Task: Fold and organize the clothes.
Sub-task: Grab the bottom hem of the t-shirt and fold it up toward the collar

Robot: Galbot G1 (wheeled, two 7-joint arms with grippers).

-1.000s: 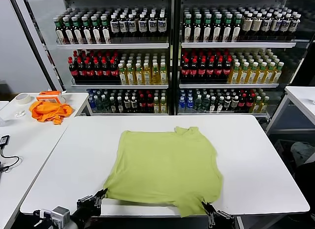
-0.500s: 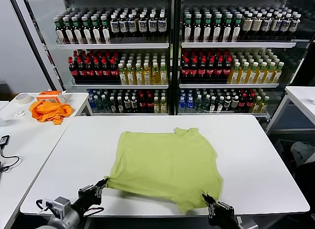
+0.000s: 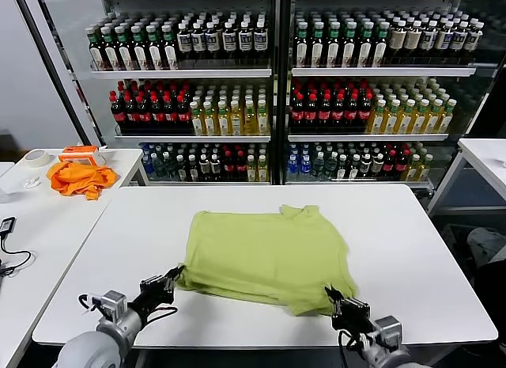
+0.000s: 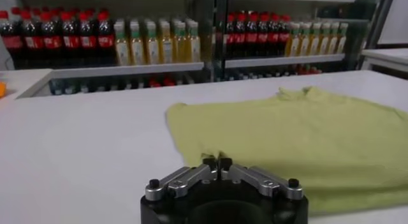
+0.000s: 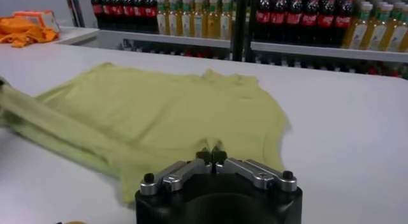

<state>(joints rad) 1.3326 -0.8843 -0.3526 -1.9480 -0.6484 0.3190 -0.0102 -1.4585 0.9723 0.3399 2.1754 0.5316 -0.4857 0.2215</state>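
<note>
— T-shirt (image 3: 269, 257) lies on the white table (image 3: 411, 249) from our head camera; what holds it?
— Our left pincer (image 3: 175, 275) is clamped on the near left hem corner, our right pincer (image 3: 332, 293) at the near sleeve.
— And our left wrist view?
— Fingers (image 4: 209, 163) pressed together at the shirt's (image 4: 299, 142) edge.
— Right wrist?
— Fingers (image 5: 219, 156) together on the cloth (image 5: 159, 110).

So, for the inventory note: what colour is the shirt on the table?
Light yellow-green T-shirt, plain as it lies; clearest in the head view.
</note>
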